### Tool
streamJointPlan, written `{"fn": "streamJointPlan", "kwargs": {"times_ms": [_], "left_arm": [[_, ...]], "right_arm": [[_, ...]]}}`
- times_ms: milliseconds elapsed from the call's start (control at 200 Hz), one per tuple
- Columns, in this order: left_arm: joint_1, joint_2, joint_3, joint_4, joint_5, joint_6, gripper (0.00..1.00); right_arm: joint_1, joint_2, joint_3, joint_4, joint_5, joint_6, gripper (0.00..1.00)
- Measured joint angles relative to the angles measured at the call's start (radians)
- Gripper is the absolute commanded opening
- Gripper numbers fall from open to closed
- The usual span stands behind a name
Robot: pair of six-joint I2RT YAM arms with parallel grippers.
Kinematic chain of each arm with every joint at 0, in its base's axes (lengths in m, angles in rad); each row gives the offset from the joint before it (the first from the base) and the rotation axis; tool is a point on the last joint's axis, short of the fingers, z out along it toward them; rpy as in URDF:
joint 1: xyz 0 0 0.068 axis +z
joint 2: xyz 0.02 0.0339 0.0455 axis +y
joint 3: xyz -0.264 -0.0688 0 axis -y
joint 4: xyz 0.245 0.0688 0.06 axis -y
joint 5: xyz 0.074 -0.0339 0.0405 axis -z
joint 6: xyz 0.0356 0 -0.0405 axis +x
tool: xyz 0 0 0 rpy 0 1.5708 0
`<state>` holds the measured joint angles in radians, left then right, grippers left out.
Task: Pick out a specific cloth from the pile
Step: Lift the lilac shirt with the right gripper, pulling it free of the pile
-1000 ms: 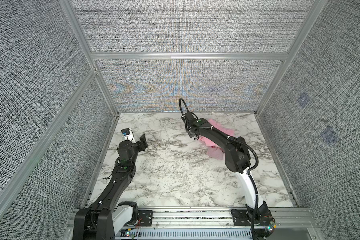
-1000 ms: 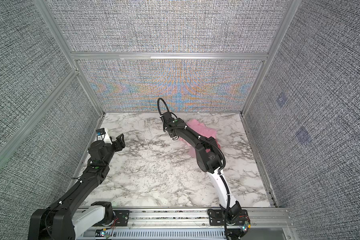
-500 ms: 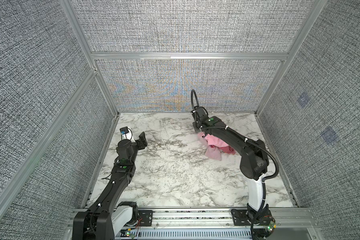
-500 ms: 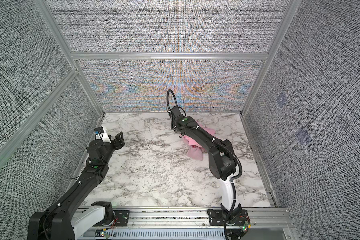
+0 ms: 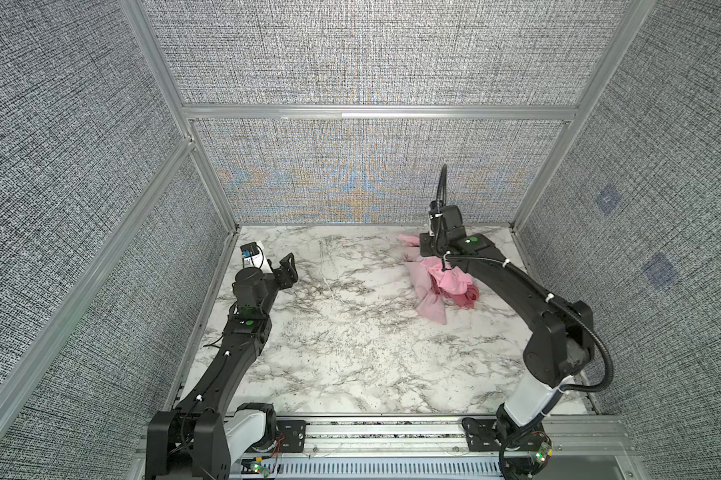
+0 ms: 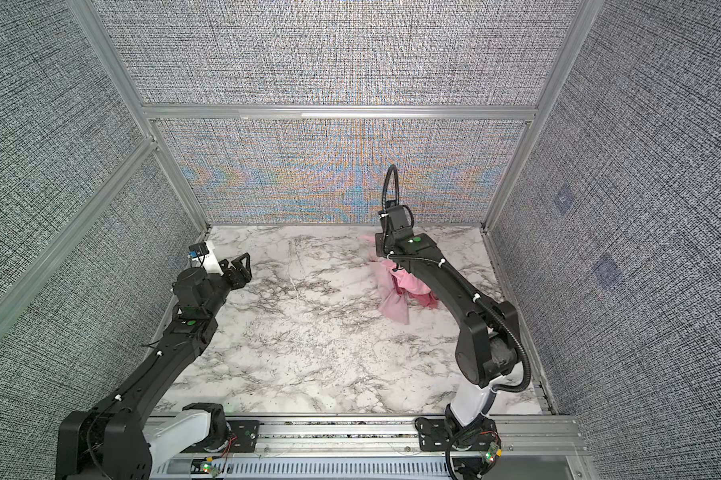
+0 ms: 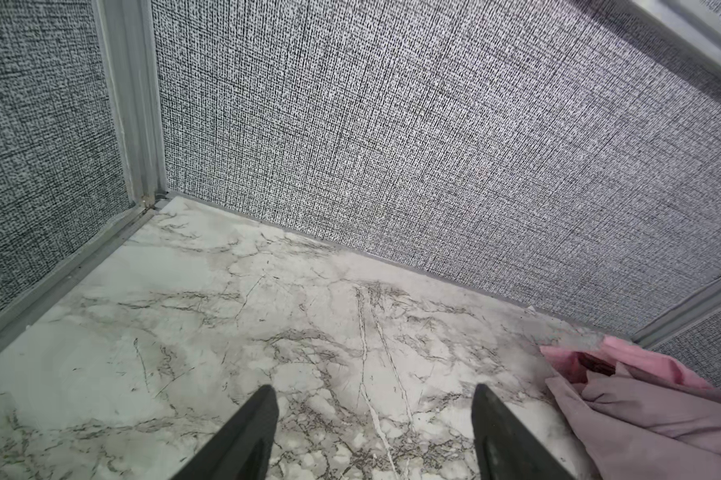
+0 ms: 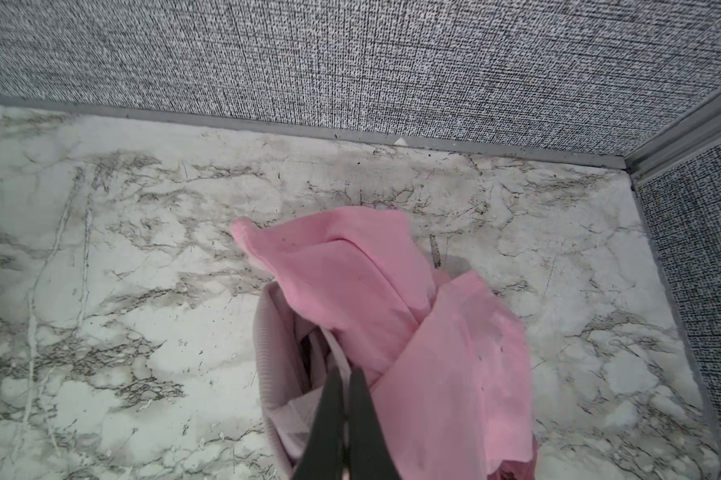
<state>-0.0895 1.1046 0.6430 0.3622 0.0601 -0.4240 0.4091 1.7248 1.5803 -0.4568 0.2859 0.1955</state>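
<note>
The pile (image 5: 450,282) lies at the back right of the marble table. On its left side the cloth (image 5: 427,299), pale mauve-pink, trails toward the front; it also shows in a top view (image 6: 392,307) and the left wrist view (image 7: 641,428). My right gripper (image 8: 344,376) is shut, pinching a pale fold of the cloth (image 8: 275,374) beside the bright pink cloth (image 8: 350,282). In both top views its wrist (image 5: 429,247) hides the fingertips. My left gripper (image 7: 375,390) hangs open and holds nothing over bare table at the far left (image 5: 288,268).
A dark rose-red cloth (image 5: 466,297) pokes out at the pile's right side, under the right arm. The back wall (image 5: 371,187) and the right wall's corner post (image 8: 682,137) stand close behind the pile. Bare marble (image 5: 350,332) spreads between the arms.
My right gripper has swung to the right along the back of the table and now sits over the pile. The cloths have bunched up, with the pale one trailing forward. The left arm has barely moved.
</note>
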Motion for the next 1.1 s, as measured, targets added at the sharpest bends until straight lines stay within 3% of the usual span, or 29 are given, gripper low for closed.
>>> {"fn": "streamJointPlan", "kwargs": {"times_ms": [580, 1101], "left_arm": [[-0.001, -0.095, 0.054, -0.101, -0.025, -0.004, 0.76], [-0.001, -0.11, 0.061, -0.126, -0.031, -0.003, 0.75]], "right_arm": [[-0.126, -0.123, 0.036, -0.003, -0.218, 0.022, 0.0], [-0.213, -0.177, 0.13, -0.017, -0.269, 0.026, 0.0]]}}
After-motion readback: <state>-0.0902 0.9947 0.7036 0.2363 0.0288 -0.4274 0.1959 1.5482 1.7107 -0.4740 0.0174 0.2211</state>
